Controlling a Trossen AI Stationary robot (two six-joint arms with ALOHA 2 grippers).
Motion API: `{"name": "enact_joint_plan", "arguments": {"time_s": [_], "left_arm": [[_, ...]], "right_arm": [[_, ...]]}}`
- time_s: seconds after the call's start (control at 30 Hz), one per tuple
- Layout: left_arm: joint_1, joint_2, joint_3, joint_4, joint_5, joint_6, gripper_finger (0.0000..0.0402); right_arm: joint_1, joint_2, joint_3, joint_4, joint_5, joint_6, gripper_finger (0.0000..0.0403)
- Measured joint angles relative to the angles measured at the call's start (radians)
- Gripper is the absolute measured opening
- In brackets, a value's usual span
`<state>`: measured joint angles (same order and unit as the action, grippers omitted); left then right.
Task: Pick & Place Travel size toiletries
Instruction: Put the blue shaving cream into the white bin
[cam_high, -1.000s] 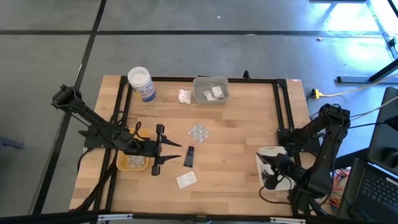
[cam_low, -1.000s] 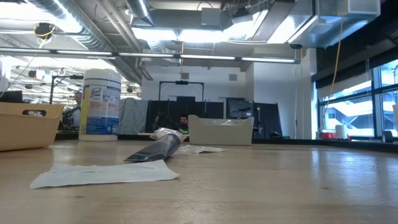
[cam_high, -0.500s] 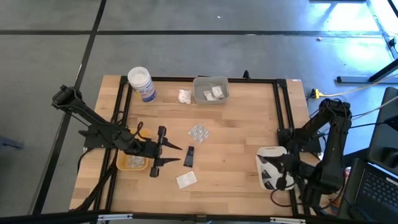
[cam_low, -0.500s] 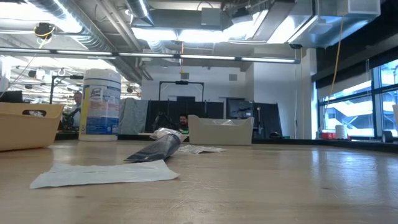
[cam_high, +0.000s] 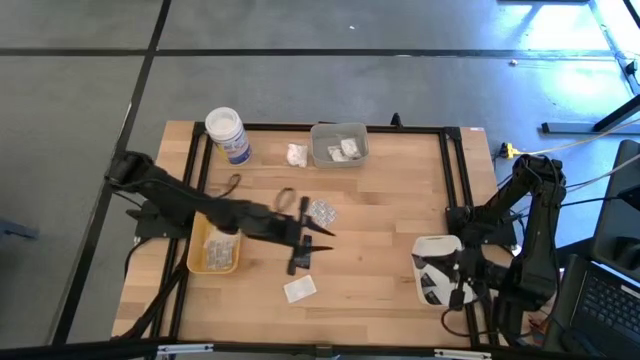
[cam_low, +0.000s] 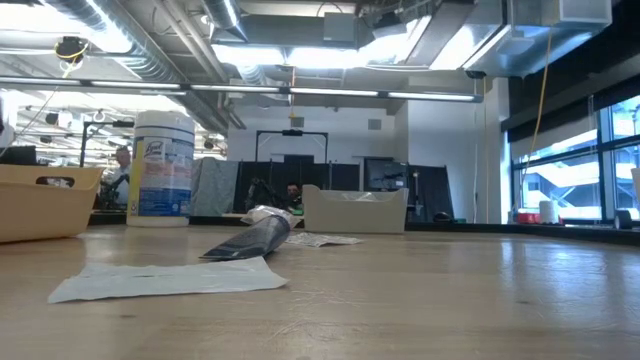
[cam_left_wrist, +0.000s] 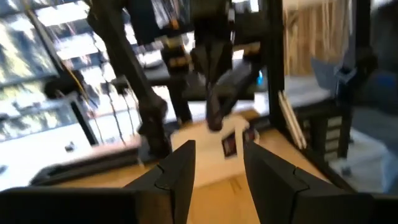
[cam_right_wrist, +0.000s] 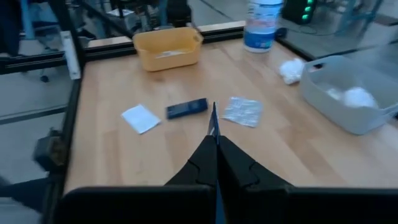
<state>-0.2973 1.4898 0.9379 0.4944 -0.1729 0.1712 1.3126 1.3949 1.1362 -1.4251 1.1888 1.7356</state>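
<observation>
My left gripper (cam_high: 308, 246) reaches level over the middle of the table, open, with nothing between its fingers in the left wrist view (cam_left_wrist: 217, 177). It stands above the dark tube (cam_right_wrist: 186, 108), which it mostly hides from the high view. A flat white sachet (cam_high: 299, 289) lies nearer the front edge. A clear blister pack (cam_high: 320, 211) lies just beyond the gripper. A white lumpy packet (cam_high: 296, 154) lies beside the clear tray (cam_high: 339, 144). My right gripper (cam_right_wrist: 214, 127) is shut and waits over the white tray (cam_high: 425, 262) at the right.
A yellow tray (cam_high: 213, 255) with small items stands at the left under my left arm. A big white jar with a blue label (cam_high: 227, 134) stands at the far left. The clear tray holds white packets. Bare wood lies between the tube and the white tray.
My left gripper has swept toward the table's right edge, staying level, from beside the yellow tray to over the dark tube; most of that move came in the last half second. My right arm has shifted a little over the white tray. The toiletries lie where they were.
</observation>
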Motion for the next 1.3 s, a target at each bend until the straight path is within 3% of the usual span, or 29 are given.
{"name": "enact_joint_plan", "arguments": {"time_s": [0.13, 0.3, 0.57, 0.77, 0.93, 1.3], "left_arm": [[0.027, 0.102, 0.147, -0.124, 0.084, 0.023, 0.0134], [0.027, 0.205, 0.225, -0.127, 0.108, 0.039, 0.0132], [0.023, 0.292, 0.23, 0.071, 0.151, 0.031, 0.0142], [0.023, 0.363, 0.23, 0.219, 0.199, 0.061, 0.0187], [0.026, 0.432, 0.23, 0.326, 0.134, 0.12, 0.0221], [0.033, 0.497, 0.301, 0.375, 0.142, 0.148, 0.0226]], "right_arm": [[-0.025, 0.0, 0.0, 0.24, 0.0, -0.263, 0.0], [-0.051, 0.0, 0.0, 0.454, 0.046, -0.573, 0.0], [-0.068, 0.0, 0.0, 0.585, 0.15, -0.712, 0.0], [-0.127, 0.0, 0.0, 0.795, 0.157, -0.934, 0.0], [-0.171, 0.0, 0.0, 0.942, 0.136, -1.106, 0.0], [-0.255, 0.001, 0.0, 1.048, 0.078, -1.245, 0.0]]}}
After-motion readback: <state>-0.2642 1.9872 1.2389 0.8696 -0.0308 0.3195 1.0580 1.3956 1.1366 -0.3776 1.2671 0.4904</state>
